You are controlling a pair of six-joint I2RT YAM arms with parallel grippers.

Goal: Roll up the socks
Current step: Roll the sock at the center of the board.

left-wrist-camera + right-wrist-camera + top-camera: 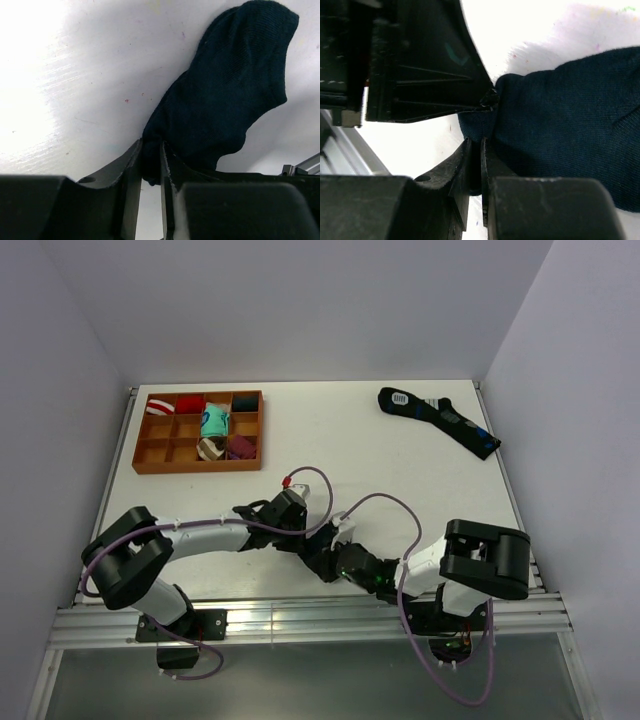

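Note:
The socks (225,95) are a plain dark navy bundle lying on the white table. They also show in the right wrist view (570,125). My left gripper (150,160) is slightly open at one edge of the socks. My right gripper (480,157) is shut on an edge of the same socks, close beside the left gripper's fingers (420,65). In the top view the two grippers, left (303,530) and right (325,556), meet near the table's front middle. They hide most of the socks there.
An orange compartment tray (150,455) with colourful sock bundles stands at the back left. A longer black sock with blue patches and a white label (440,420) lies at the back right. A metal rail (300,620) runs along the near edge.

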